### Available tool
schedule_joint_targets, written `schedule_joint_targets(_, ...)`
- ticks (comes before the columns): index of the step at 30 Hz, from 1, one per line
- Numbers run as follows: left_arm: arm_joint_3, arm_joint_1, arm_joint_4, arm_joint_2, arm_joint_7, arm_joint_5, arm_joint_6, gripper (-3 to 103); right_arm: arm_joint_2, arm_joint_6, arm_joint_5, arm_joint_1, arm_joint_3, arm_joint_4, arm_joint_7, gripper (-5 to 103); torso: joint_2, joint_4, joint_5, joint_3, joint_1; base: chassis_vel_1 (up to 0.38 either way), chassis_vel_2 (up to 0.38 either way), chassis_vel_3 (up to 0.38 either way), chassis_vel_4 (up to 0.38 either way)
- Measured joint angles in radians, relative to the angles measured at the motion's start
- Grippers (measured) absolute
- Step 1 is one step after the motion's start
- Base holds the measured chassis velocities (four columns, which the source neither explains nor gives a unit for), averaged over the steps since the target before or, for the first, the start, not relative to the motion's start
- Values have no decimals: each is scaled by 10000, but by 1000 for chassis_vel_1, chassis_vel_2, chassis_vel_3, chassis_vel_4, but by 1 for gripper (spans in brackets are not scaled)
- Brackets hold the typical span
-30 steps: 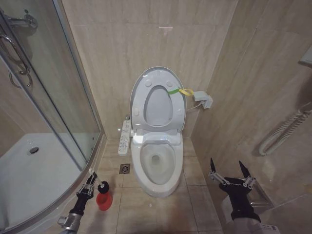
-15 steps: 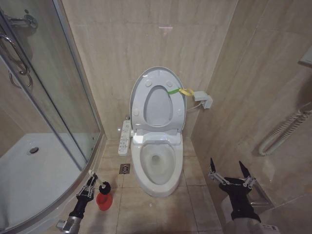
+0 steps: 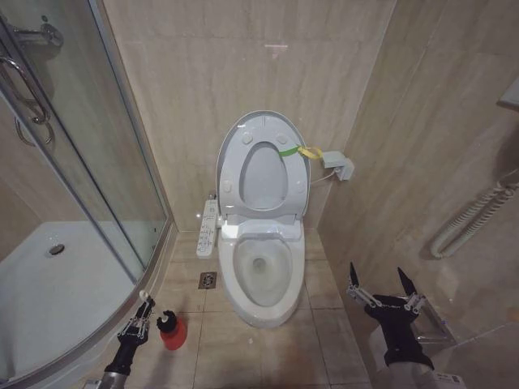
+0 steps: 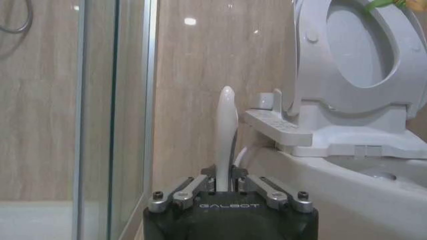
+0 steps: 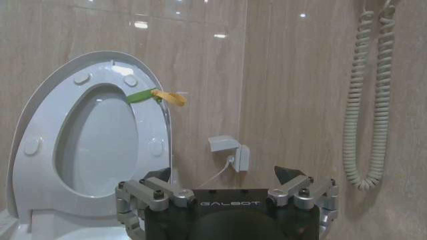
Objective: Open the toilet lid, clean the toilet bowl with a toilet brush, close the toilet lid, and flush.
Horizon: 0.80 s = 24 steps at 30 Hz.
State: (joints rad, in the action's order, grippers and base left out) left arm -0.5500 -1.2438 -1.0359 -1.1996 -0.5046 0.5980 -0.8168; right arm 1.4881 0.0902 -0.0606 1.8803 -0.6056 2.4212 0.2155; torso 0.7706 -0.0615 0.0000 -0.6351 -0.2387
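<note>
The smooth white oval plastic toilet lid [image 3: 261, 166] stands upright against the beige tiled wall [image 3: 243, 73], long axis vertical, its yellow-green strap loop [image 3: 298, 151] pointing toward the robot's right. Below it, the glossy white oval ceramic toilet bowl [image 3: 261, 271] lies open, long axis running toward the robot. At the bowl's left, the left hand [image 3: 138, 318] is clamped on the thin white stick handle of the toilet brush [image 4: 225, 140]; its dark bristle head sits in the small round red holder cup [image 3: 172, 334] on the floor. The right hand [image 3: 381, 285] hovers right of the bowl, spread wide.
</note>
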Motion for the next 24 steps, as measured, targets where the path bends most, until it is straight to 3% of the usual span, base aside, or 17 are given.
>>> schedule_joint_targets(24, -23, 134, 472, -18, -131, 18, 2, 15, 0, 0, 0, 0, 0, 0, 0, 100, -416, 0, 0, 235, 183, 0, 0, 0, 0)
